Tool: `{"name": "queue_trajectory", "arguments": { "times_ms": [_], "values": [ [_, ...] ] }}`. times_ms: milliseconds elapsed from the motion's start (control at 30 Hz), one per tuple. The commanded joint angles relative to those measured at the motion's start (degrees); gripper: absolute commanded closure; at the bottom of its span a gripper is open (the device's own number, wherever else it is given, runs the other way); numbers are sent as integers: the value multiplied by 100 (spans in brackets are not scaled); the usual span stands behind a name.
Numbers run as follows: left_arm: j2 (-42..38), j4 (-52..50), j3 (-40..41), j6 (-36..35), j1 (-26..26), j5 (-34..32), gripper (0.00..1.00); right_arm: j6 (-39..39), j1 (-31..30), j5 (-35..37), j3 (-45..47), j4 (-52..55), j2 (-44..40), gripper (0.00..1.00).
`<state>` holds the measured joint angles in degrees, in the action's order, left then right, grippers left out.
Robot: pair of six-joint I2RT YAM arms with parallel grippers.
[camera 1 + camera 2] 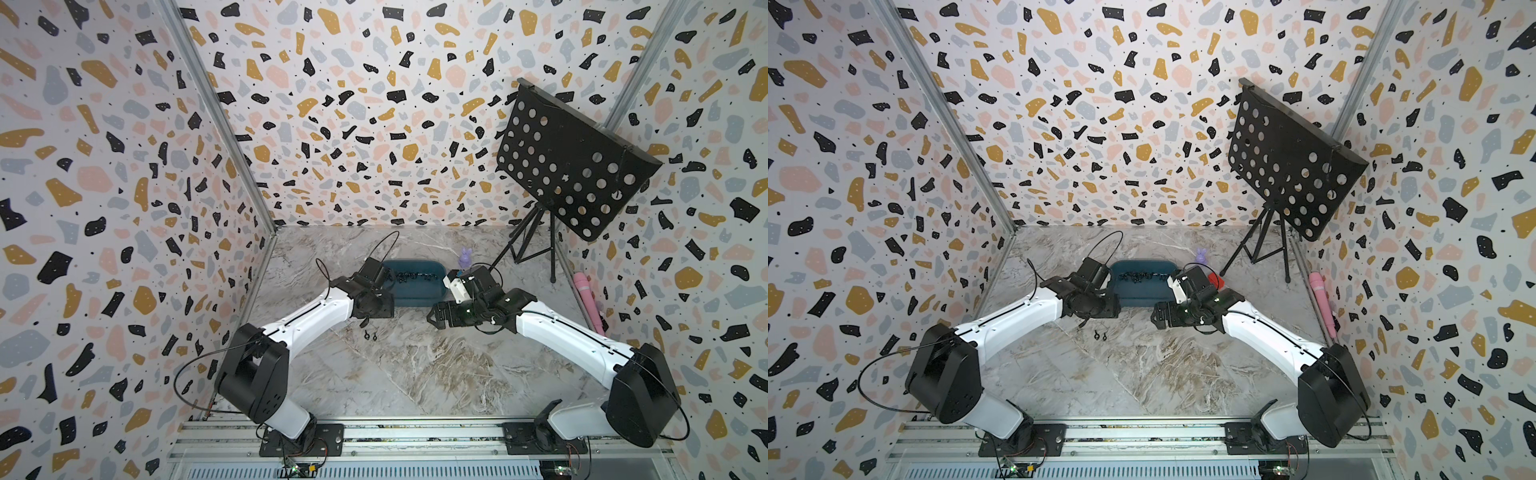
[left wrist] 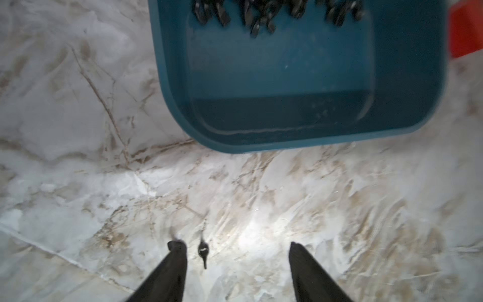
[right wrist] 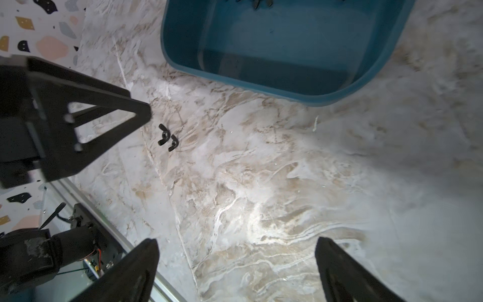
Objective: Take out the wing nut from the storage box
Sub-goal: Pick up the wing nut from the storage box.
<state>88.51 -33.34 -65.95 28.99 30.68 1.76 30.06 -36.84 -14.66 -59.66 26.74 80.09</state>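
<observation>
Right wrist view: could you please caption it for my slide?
Two wing nuts lie on the marble tabletop, outside the storage box.

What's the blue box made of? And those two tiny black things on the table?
The storage box looks like smooth teal plastic: rounded moulded corners, soft sheen. The two wing nuts look like dark-coated metal, faintly glinting, though black plastic is possible.

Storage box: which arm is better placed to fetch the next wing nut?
Probably left: the left gripper is open and empty, facing the wing nuts in the storage box; the right gripper, open too, points along its front wall.
</observation>
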Motion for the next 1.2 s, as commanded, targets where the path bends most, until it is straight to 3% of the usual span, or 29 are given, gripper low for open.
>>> {"name": "queue_trajectory", "arguments": {
  "times_ms": [0,300,500,700,1067,1167],
  "values": [
    [-100,-145,-383,-205,-116,110,2,-124,129,423,-329,333,0,7],
    [34,-155,-847,-294,-337,35,0,-104,393,744,-1098,567,706,15],
    [468,99,-1240,-863,-334,256,1,-75,645,602,-1209,565,757,9],
    [1364,240,-1970,-1201,-299,648,16,-115,838,562,-983,672,387,0],
    [3136,272,-3663,-2160,216,770,52,-169,1238,622,-310,1121,-696,0],
    [3573,269,-4092,-2324,331,706,55,-193,1301,609,-209,1235,-894,0]
  ]
}}
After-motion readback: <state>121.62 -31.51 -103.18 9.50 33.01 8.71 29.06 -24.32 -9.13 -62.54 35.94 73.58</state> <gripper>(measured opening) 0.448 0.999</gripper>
